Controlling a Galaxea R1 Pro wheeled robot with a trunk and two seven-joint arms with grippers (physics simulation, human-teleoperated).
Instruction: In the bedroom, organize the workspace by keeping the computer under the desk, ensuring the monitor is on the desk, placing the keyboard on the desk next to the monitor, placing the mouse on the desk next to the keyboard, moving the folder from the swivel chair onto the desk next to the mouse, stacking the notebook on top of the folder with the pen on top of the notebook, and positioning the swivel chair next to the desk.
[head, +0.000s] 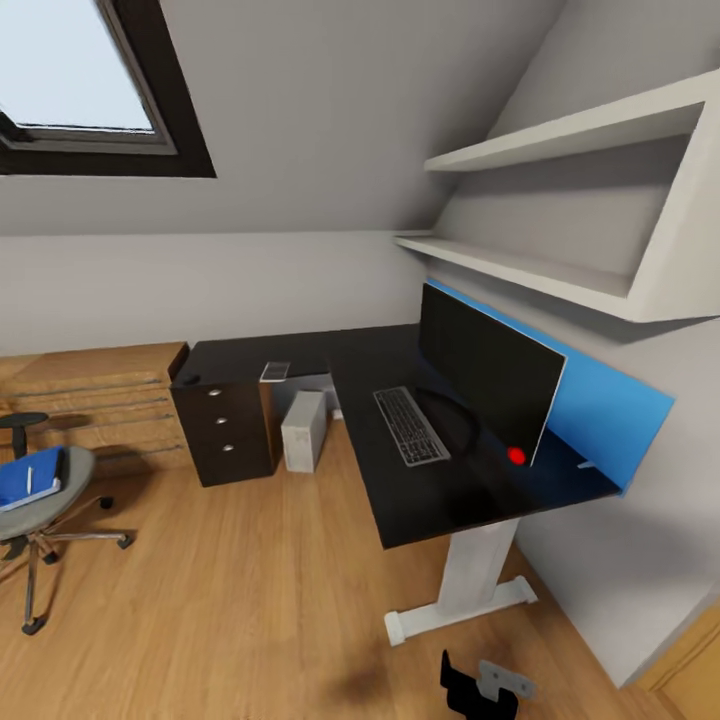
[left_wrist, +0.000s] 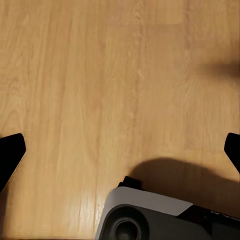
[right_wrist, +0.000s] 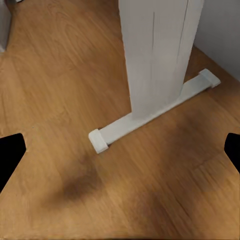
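Both grippers hang splayed and empty over the floor; monitor (head: 490, 375), keyboard (head: 410, 425) and computer (head: 303, 430) look placed, while folder (head: 28, 480) waits on the swivel chair (head: 50, 500).

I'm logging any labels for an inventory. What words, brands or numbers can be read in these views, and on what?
No text reads anywhere.
keyboard: key legends too small to read.
monitor: black screen, only a red dot near its lower corner, no brand visible.
notebook: cover blurred, nothing legible.
computer: plain case.
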